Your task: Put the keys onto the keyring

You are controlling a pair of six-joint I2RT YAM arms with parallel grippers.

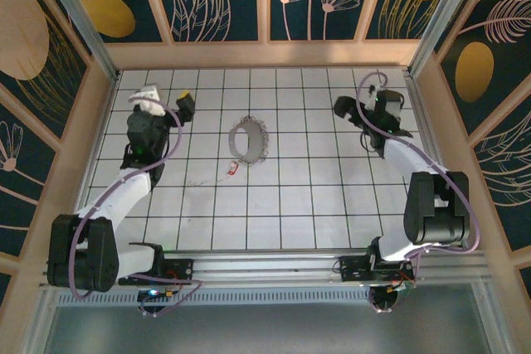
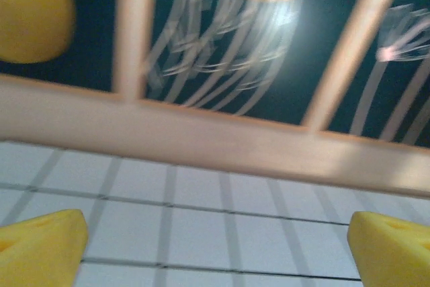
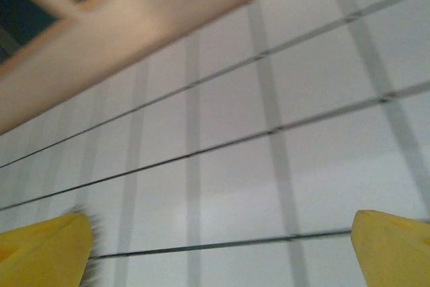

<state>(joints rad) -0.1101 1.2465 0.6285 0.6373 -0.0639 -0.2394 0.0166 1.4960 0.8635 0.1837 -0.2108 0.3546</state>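
Roughly centre-table: one red-headed key (image 1: 231, 169), one keyring (image 1: 249, 140), lying near each other. Left gripper (image 2: 215, 243) and right gripper (image 3: 220, 243) both spread wide, holding nothing.

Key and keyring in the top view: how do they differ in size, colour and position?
Size: the key is tiny, the keyring a far larger loop. Colour: the key has a red head; the keyring is silvery-white with a ridged rim. Position: the key lies closer to the near edge of the gridded table than the keyring does. Shared: both rest on the table, around its middle.
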